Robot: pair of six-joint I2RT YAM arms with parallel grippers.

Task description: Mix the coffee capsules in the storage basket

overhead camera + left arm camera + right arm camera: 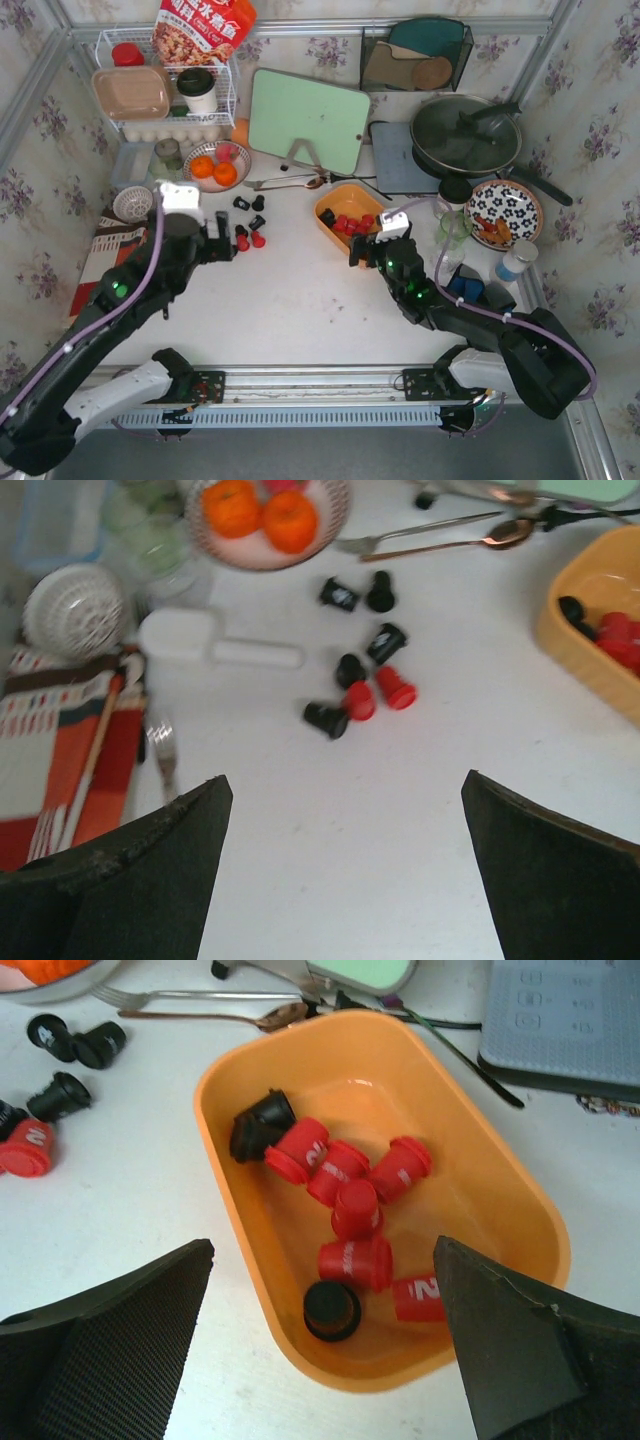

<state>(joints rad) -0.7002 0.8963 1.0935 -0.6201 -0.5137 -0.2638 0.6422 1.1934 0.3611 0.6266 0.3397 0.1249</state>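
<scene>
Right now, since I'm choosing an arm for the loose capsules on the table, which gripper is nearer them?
Left. The left gripper is up above the loose capsules; the right gripper hovers over the storage basket, farther off.

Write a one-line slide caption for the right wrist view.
Open right claw facing the orange storage basket of red and black coffee capsules, with loose capsules on the table.

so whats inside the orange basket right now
Six red capsules and two or three black ones. A finger of the right gripper covers one basket corner, so anything there is hidden.
</scene>
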